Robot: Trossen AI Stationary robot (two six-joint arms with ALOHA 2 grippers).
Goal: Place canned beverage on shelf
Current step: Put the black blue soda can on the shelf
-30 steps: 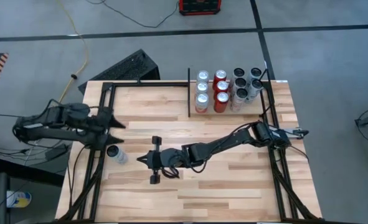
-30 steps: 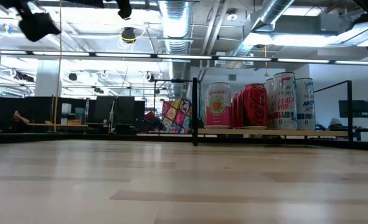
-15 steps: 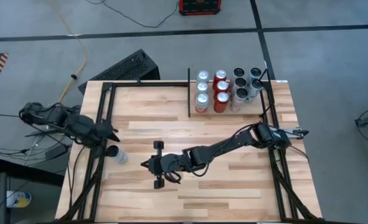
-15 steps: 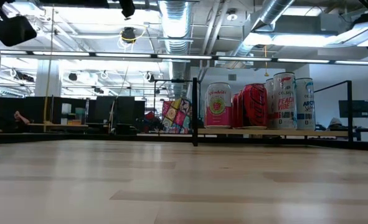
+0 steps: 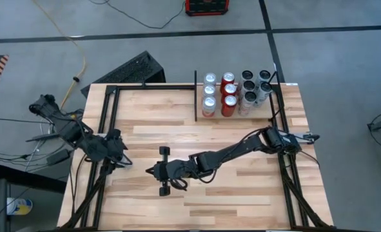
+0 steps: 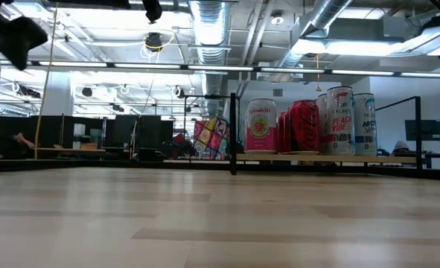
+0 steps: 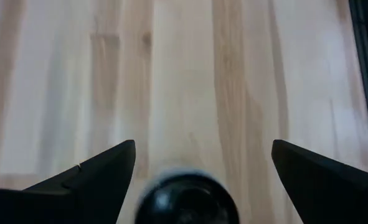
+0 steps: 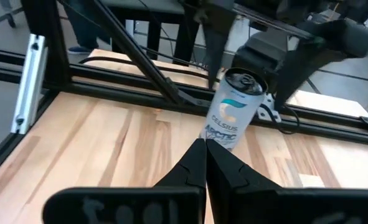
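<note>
At the table's left edge the left gripper (image 5: 117, 149) hangs directly over the white-and-blue canned beverage (image 8: 235, 109), which stands upright on the wooden surface near the left rail; its fingers (image 7: 96, 177) are spread wide to either side of the can's top without gripping it. Toward the middle of the table the right gripper (image 5: 153, 171) is held well above the planks, pointed at that can, its fingers pressed together and holding nothing. At the far right corner the shelf (image 5: 236, 118), behind its black divider bar (image 5: 195, 96), holds a group of upright cans (image 5: 235, 92).
</note>
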